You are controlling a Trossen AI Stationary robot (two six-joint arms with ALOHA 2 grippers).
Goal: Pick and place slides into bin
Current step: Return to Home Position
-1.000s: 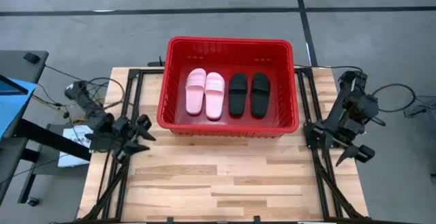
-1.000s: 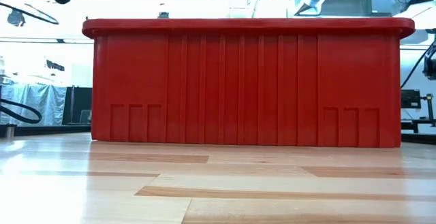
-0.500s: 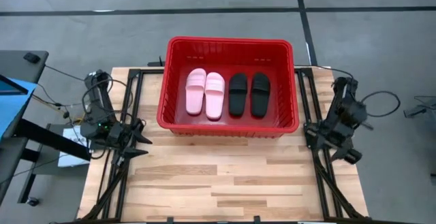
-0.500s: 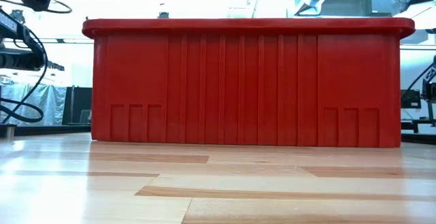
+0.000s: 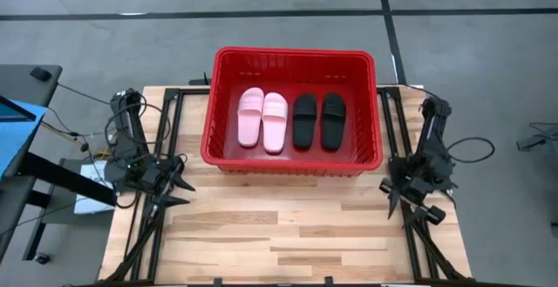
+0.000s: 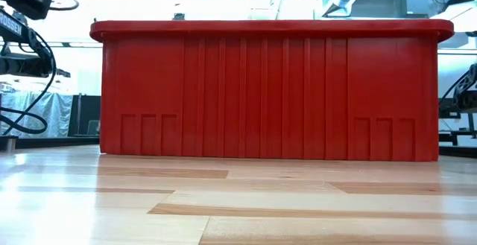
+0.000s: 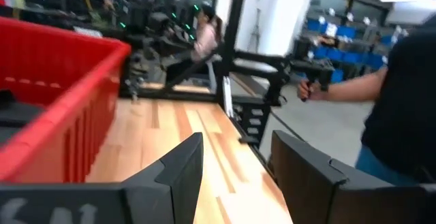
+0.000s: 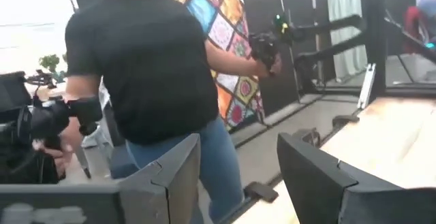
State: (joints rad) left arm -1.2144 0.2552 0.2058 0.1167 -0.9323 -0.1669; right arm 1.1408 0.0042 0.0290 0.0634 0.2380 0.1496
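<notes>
All four slides lay inside the bin (image 5: 295, 53), soles down, side by side in one row. The pink slides (image 5: 251, 117) took the left half and the black slides (image 5: 333, 119) the right half, with each pair's two touching or nearly so. The bin sat at the far middle of the table (image 5: 288, 226), its far rim overhanging the table's back edge. In the low view its ribbed red wall (image 6: 268, 96) filled most of the frame and hid everything inside.

The left gripper (image 5: 177, 181) hung over the table's left edge, just off the bin's near-left corner and not touching it. In the left wrist view the left gripper (image 7: 235, 176) had its fingers (image 7: 180, 173) partly open with nothing between them. The bin's side wall (image 7: 61, 108) and bare tabletop (image 7: 163, 132) showed past them.

The right gripper (image 5: 410, 205) was over the right edge frame, near the bin's near-right corner and clear of it. In the right wrist view the right gripper (image 8: 238, 176) was also partly open and empty, and it faced out into the room.

A person (image 8: 157, 74) in a black T-shirt and jeans stood beyond the table with a dark handle in each hand. A patterned hanging (image 8: 218, 40) was behind them. The left wrist view caught a dark-sleeved person (image 7: 402, 101) at its edge, probably the same one, but I couldn't confirm it.

Dark arm hardware (image 6: 22, 7) showed at the low view's upper corner.
</notes>
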